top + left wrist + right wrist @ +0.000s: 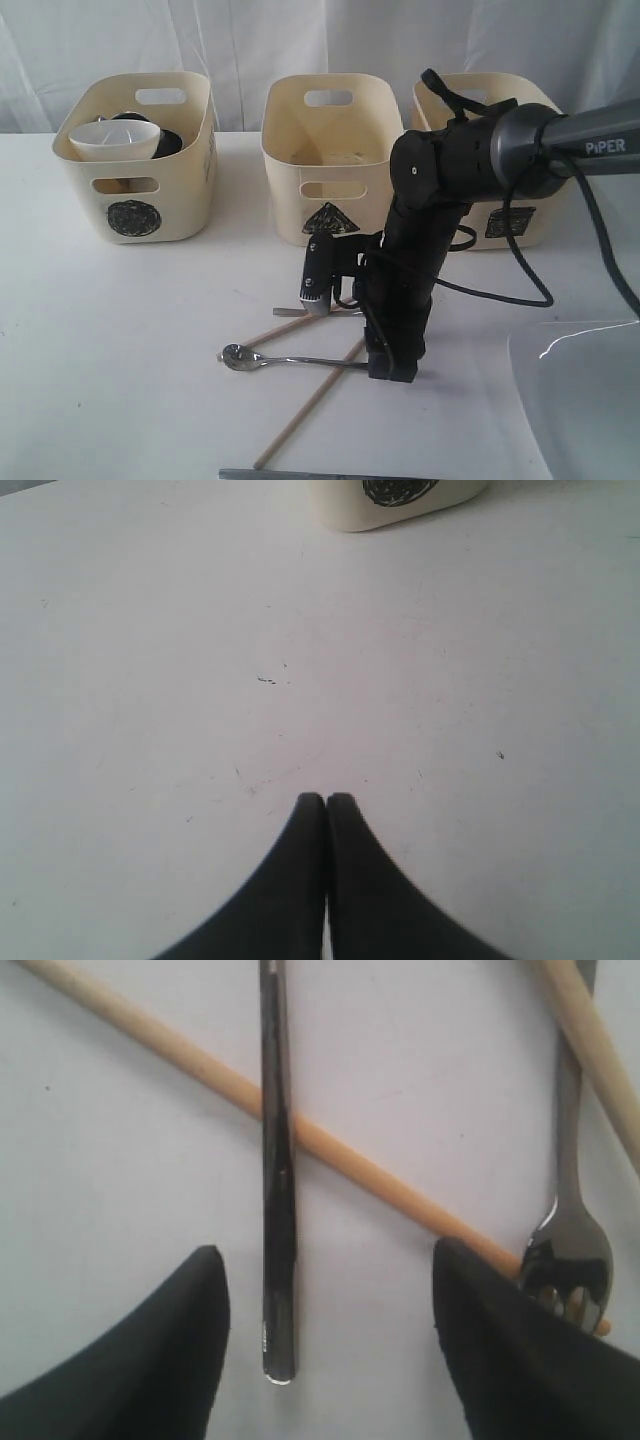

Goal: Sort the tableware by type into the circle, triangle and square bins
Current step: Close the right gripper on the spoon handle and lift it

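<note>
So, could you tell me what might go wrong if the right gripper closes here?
The open right gripper straddles the spoon, whose handle lies across a chopstick. Lifting the spoon may drag or flick that chopstick. The fork has its tines right beside this gripper, so closing could snag it too.

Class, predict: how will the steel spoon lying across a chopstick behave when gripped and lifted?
The spoon looks polished and thin, so it may slip when gripped. It rests on a round chopstick, which could roll. Being steel, it should stay stiff.
</note>
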Robot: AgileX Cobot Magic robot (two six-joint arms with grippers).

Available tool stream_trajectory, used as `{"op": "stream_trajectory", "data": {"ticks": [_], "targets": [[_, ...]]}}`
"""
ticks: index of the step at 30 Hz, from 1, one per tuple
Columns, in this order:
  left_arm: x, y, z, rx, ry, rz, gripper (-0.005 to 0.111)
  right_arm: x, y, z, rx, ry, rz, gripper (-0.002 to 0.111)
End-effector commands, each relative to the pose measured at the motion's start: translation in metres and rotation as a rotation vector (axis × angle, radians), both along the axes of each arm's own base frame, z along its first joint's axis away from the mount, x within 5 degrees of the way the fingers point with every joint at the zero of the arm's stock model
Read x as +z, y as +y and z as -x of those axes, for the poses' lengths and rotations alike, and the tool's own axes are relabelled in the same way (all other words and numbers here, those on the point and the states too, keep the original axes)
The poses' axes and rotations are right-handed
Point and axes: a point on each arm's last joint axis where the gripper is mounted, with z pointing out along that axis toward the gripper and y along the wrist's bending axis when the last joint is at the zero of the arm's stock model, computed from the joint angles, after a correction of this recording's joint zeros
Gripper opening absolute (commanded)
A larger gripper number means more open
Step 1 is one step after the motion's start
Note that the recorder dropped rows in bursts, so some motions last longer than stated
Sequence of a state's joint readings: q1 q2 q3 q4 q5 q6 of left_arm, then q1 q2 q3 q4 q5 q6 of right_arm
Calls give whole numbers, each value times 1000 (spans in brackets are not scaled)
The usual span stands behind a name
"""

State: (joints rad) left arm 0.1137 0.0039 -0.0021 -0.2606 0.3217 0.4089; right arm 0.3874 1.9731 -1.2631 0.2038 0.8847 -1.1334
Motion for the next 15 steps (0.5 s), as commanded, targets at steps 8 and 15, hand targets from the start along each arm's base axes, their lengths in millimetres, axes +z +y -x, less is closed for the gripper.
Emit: {"op": "stream_trajectory", "data": {"ticks": [8,15], "targets": [[-1,0,1,-4,9,-1,0,8,4,-3,-96,-27,-51,44],[-1,0,1,-4,9,-1,0,5,4,-2,-94,-10,-44,45]]}}
